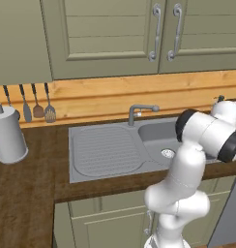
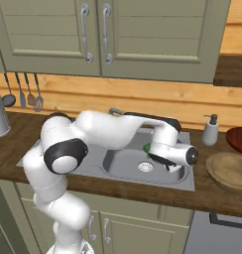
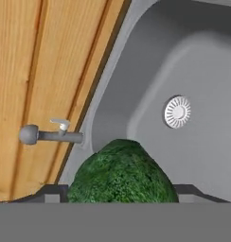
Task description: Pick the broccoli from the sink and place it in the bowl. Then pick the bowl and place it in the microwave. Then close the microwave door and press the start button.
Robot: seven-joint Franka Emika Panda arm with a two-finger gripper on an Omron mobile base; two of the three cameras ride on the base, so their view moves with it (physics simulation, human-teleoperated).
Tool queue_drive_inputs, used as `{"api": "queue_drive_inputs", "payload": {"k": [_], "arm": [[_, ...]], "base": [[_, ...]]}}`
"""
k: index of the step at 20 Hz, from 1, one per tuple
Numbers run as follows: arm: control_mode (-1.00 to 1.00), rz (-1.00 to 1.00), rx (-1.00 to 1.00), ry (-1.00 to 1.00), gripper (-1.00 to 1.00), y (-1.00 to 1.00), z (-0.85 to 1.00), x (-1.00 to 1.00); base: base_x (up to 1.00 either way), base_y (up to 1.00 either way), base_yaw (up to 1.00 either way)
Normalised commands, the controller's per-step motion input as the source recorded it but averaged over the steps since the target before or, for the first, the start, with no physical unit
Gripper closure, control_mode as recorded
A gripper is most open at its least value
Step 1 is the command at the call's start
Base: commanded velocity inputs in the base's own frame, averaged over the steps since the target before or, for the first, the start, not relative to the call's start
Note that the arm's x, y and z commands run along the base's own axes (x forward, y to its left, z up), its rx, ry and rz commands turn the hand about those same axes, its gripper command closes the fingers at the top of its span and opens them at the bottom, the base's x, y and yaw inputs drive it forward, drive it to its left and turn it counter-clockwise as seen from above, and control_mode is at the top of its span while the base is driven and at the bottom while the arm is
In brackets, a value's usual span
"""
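One tool (image 2: pixel 165 163) w/ jaws wide apart, broccoli gripped right between its tips, lifted above sink (image 3: pixel 202 85) floor. Bowl (image 2: pixel 229 171) waits on worktop beside the sink.

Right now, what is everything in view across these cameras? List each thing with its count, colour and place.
broccoli: one, bright green, held in the hand, over the sink basin.
sink: one, grey steel, ribbed drainboard left of the basin, set in the dark wooden counter.
drain: one, white, on the basin floor.
faucet: one, grey, curved, behind the sink.
bowl: one, brown wood, on the counter right of the sink.
soap dispenser: one, pale grey, behind the sink's right end.
dark red dish: one, at the right edge behind the bowl.
utensils: four, dark, hanging on the wooden wall.
paper towel holder: one, grey-white, far left on the counter.
cabinets: olive green, above and below.
hand: one, white, low over the basin, holding the broccoli.
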Motion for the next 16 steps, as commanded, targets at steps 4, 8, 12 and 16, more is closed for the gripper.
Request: {"api": "queue_drive_inputs", "payload": {"k": [4,8,12,16], "arm": [[-1.0,-0.39,-0.2,0.32,1.0,-0.03,0.34,-0.37],[-1.0,-0.38,-0.16,0.2,1.0,-0.04,0.34,-0.27],[-1.0,-0.38,-0.15,0.12,1.0,-0.01,0.32,-0.19],[-1.0,-0.39,-0.11,0.13,1.0,-0.12,0.39,-0.12]], "base": [[0.0,0.0,0.0],[0.0,0.0,0.0],[0.0,0.0,0.0],[0.0,0.0,0.0]]}}
